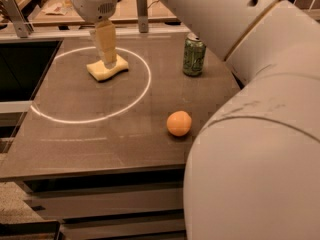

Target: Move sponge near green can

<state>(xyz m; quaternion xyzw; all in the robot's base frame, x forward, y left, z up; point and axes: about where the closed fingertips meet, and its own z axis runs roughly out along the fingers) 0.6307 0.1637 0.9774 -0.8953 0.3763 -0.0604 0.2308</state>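
The pale yellow sponge lies flat on the dark table at the back left, inside a white light ring. The green can stands upright at the back right, well apart from the sponge. My gripper hangs at a slant from the arm and is well above the sponge; its pale yellow fingers cover the sponge's middle.
A round orange fruit sits on the table right of centre, toward the front. My large white arm fills the right side of the view. A wooden surface with clutter lies behind the table.
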